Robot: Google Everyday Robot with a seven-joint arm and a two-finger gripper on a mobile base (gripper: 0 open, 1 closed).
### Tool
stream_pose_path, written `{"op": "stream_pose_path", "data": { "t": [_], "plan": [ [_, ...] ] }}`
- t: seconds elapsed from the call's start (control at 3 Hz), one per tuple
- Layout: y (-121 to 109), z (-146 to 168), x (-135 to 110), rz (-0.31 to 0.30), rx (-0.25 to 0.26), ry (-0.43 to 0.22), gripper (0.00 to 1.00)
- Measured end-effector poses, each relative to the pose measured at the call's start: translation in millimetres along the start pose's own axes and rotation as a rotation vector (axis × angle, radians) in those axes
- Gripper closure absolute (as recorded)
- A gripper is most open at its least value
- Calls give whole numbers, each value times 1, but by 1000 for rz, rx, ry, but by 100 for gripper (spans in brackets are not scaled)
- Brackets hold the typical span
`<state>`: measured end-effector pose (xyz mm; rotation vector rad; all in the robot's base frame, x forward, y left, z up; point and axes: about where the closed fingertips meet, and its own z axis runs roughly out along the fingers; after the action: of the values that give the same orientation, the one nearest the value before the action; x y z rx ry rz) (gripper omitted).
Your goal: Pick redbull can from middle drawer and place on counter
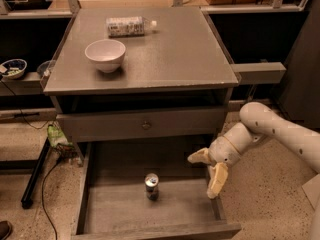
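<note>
The redbull can (pixel 151 186) stands upright on the plank floor of the open middle drawer (pixel 95 209), near its middle. My gripper (pixel 208 168) hangs over the drawer's right side, to the right of the can and well apart from it. Its two pale fingers (pixel 218 179) are spread and hold nothing. The counter (pixel 170 49) is the flat grey top of the cabinet above the drawers.
A white bowl (pixel 105 54) sits on the counter's left part. A clear plastic bottle (pixel 128 25) lies on its side at the counter's back. A closed drawer front with a small round knob (pixel 146 125) is above the open drawer. A bowl (pixel 13 68) sits on a shelf at far left.
</note>
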<state>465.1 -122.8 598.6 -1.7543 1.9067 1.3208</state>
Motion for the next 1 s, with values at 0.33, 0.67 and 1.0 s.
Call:
{"op": "stream_pose_path", "data": {
  "t": [0.33,0.67,1.0],
  "plan": [
    [-1,1,0,0,-5,-9,0],
    [-4,4,5,10,20,-29,0],
    [-16,19,-7,-2,28,-80,0]
  ]
}}
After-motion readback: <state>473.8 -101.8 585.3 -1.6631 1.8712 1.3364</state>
